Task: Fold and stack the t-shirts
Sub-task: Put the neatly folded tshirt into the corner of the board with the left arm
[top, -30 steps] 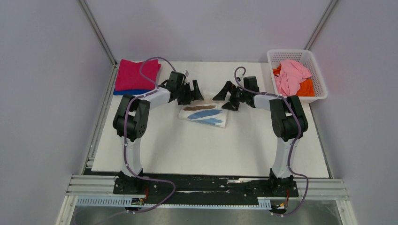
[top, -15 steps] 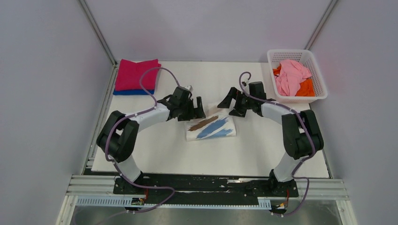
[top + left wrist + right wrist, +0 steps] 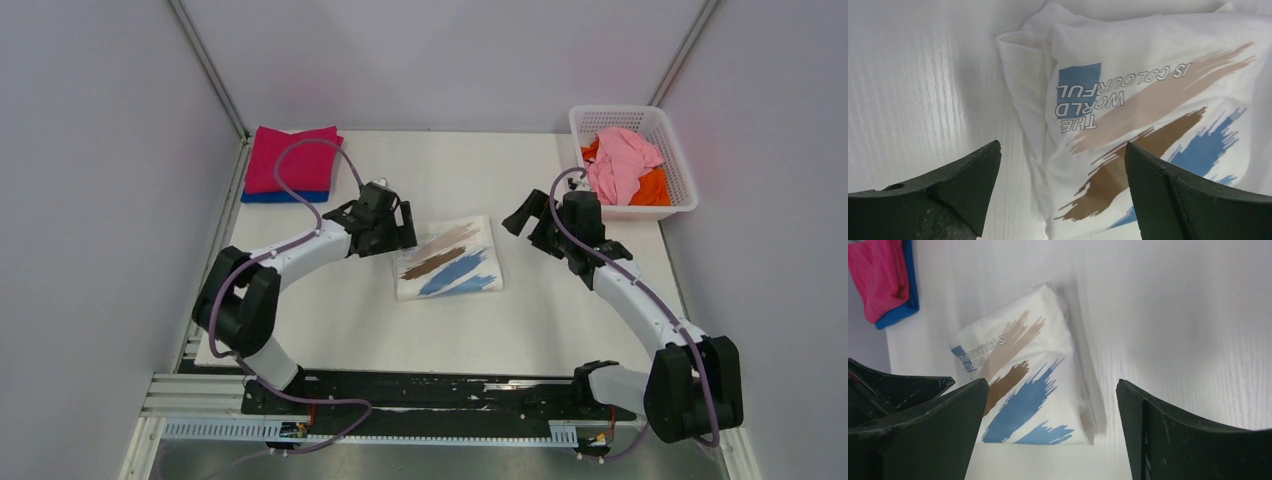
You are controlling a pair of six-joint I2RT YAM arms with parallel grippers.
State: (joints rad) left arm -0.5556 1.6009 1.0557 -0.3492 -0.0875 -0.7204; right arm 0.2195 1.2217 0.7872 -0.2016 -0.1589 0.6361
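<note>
A folded white t-shirt (image 3: 447,259) printed with blue and brown brush strokes lies flat mid-table. My left gripper (image 3: 405,228) stands open just left of it, and in the left wrist view the shirt (image 3: 1148,115) lies ahead of the open jaws (image 3: 1062,146), untouched. On its right my right gripper (image 3: 532,230) is open and apart from the shirt (image 3: 1023,385), its jaws (image 3: 1051,384) empty. A folded magenta t-shirt (image 3: 290,158) rests on a blue one (image 3: 285,196) at the back left. Crumpled pale pink (image 3: 620,160) and orange (image 3: 655,187) t-shirts fill the basket.
The white lattice basket (image 3: 682,172) stands at the back right corner of the white table (image 3: 440,330). Grey walls close in on both sides. The magenta and blue stack (image 3: 878,280) also shows at the top left of the right wrist view.
The printed t-shirt has been brought nearer and now lies flat. Both grippers have drawn away from it, the left to the left, the right arm swinging out to the right.
</note>
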